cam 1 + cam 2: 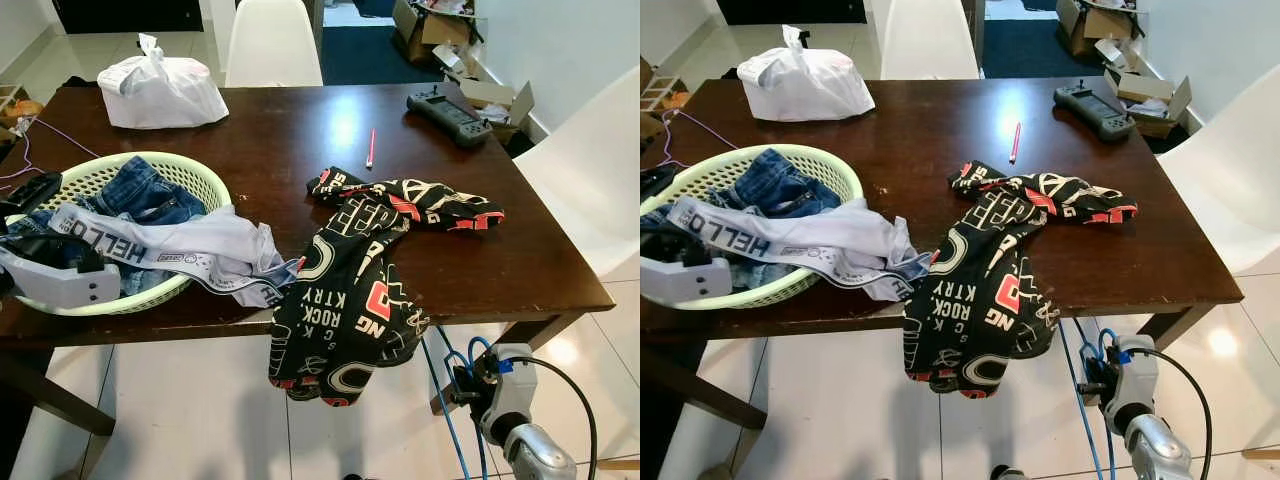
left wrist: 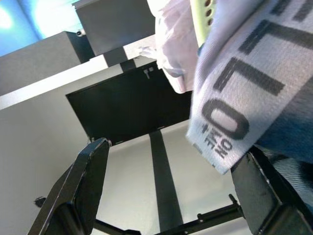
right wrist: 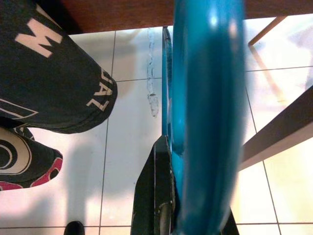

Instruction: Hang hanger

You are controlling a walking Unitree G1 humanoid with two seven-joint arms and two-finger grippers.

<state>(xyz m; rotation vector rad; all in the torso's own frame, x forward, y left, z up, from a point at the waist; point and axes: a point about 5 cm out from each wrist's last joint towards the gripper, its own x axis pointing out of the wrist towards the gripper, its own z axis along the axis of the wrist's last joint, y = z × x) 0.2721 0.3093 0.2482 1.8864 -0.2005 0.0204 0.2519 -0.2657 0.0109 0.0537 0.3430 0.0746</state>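
One blue hanger point(image 1: 447, 400) gripped in the right tool point(image 1: 462, 385), left tool point(image 2: 166, 196) spread open beside one green basket point(image 1: 205, 180).

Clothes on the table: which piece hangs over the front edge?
The black printed garment droops toward the floor; the jeans and white HELLO garment rest in the green basket.
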